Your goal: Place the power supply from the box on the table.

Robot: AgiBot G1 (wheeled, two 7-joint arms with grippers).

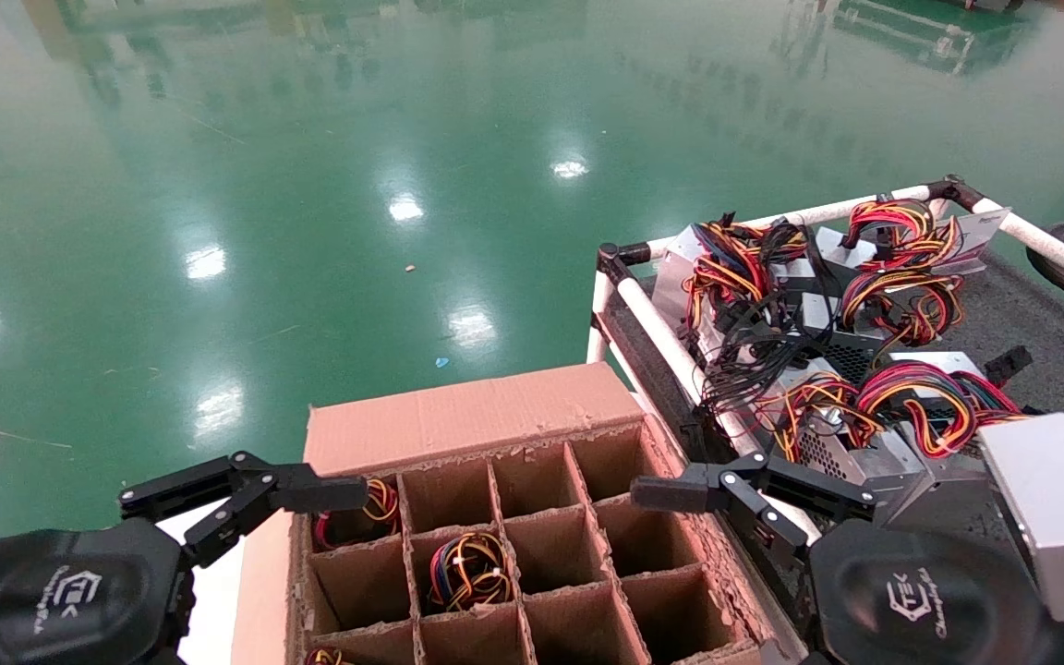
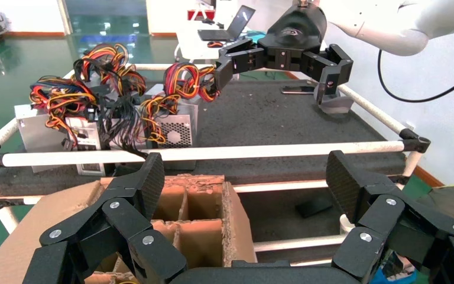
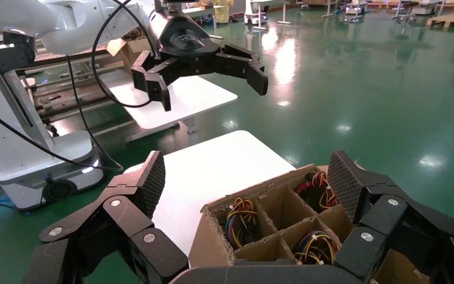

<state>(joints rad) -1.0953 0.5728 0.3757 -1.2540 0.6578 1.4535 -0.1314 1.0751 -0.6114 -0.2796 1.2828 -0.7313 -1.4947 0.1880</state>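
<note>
i'm holding the left gripper (image 1: 255,499) over the box's (image 1: 486,420) left edge, its claw spread wide and gripping nothing. the right gripper (image 1: 726,494) is hovering at the box's right edge beside the table (image 1: 1049,342), also wide and gripping nothing. a power supply (image 1: 467,571) is sitting in a middle cell of the box, its wires showing.

left claw (image 1: 310,503): black, silver screws | right claw (image 1: 680,489): black, textured pads
</note>
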